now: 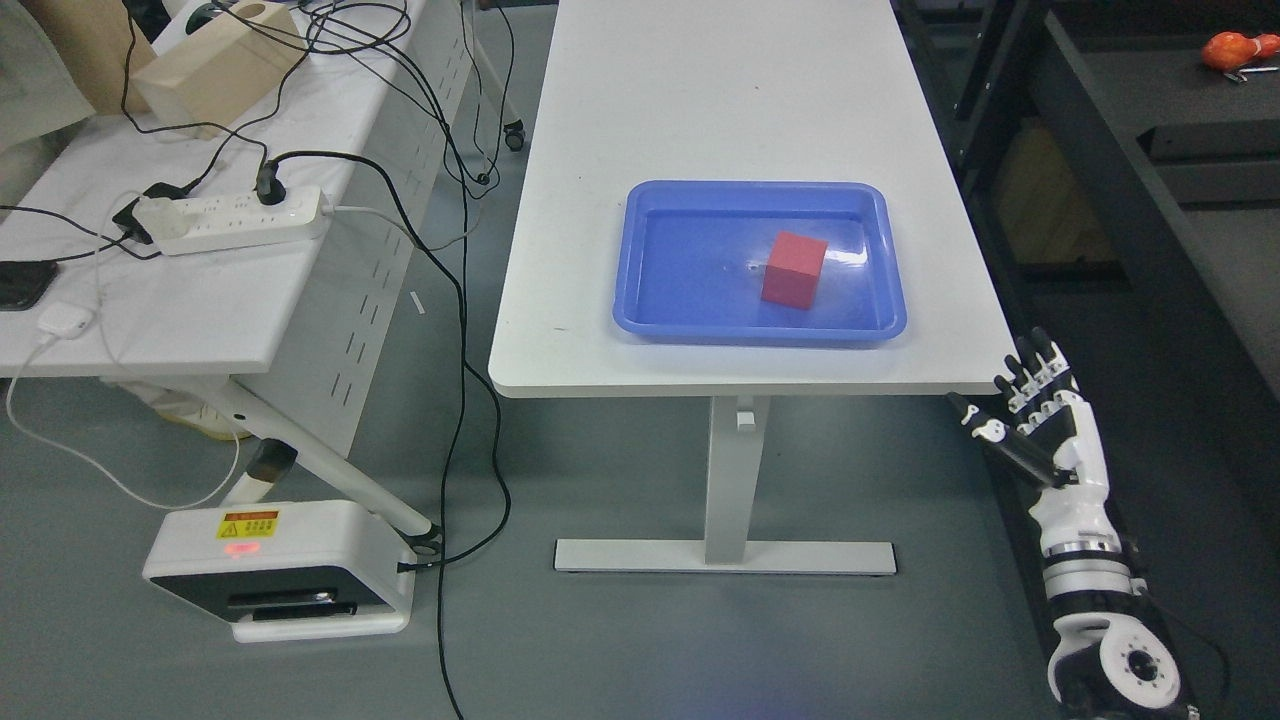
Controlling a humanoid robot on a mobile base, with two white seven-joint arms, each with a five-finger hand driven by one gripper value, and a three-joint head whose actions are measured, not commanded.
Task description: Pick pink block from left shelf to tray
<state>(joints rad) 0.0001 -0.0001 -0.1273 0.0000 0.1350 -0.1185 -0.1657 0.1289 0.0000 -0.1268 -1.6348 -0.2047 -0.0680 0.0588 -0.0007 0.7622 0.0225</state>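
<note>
Pink-red cube block (794, 270) sits inside the shallow blue plastic tray (640, 300), right of the tray's middle, resting flat on the tray floor, turned a little off the tray's edges. Nothing touches it. Tray lies on the white rectangular worktop (720, 100), toward its near edge, so it is within reach from the robot's side.

Right robot hand (1030, 410) hangs off the near right corner of the worktop, below its edge, well apart from tray and block. Fingers extended and relaxed, grasping nothing; released. Left arm is not visible.

Judgement: block is already at the goal, hand clear and low, so the placing looks done; arm is still moving.

Left side: second white table (200, 300) with a white power strip (235, 218) and black cables, unrelated. No shelf with blocks visible on the left.
</note>
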